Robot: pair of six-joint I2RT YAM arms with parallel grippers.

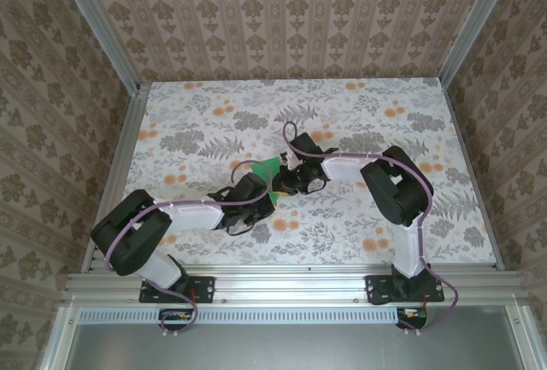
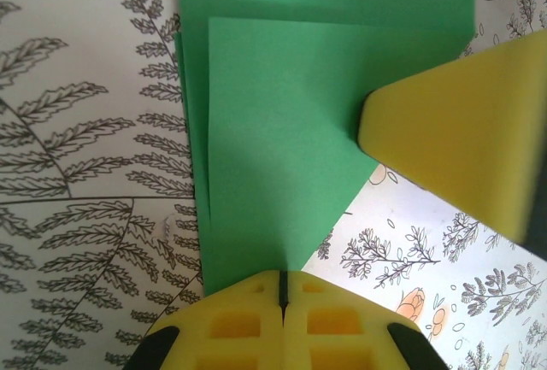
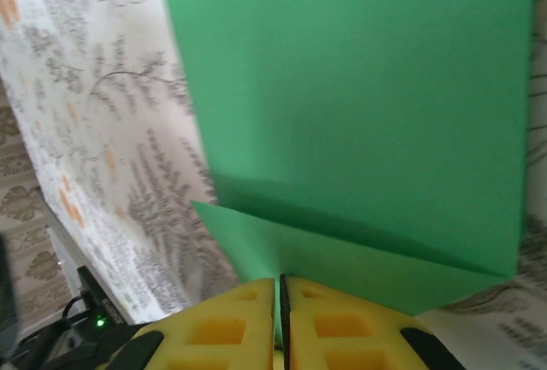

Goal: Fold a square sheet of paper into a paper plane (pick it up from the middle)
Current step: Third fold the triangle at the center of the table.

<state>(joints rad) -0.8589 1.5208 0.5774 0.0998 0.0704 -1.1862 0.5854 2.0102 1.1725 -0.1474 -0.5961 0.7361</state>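
Observation:
The square sheet of paper (image 2: 282, 131) is bright green and folded into overlapping layers, narrowing toward my left gripper (image 2: 282, 289). That gripper is shut, its tips sitting on the paper's narrow end; no paper shows between its jaws. My right gripper (image 3: 280, 293) is slightly open at a folded flap of the sheet (image 3: 359, 88), with green showing in the slit between its pads. In the left wrist view a yellow finger of the right gripper (image 2: 461, 139) touches the paper's right edge. From above, both grippers (image 1: 261, 189) (image 1: 289, 178) meet over the paper (image 1: 270, 167) at mid-table.
The floral tablecloth (image 1: 359, 114) covers the table. Aluminium frame rails (image 1: 120, 156) and wallpapered walls close it in at the left, right and back. Both arms are bent inward toward the centre.

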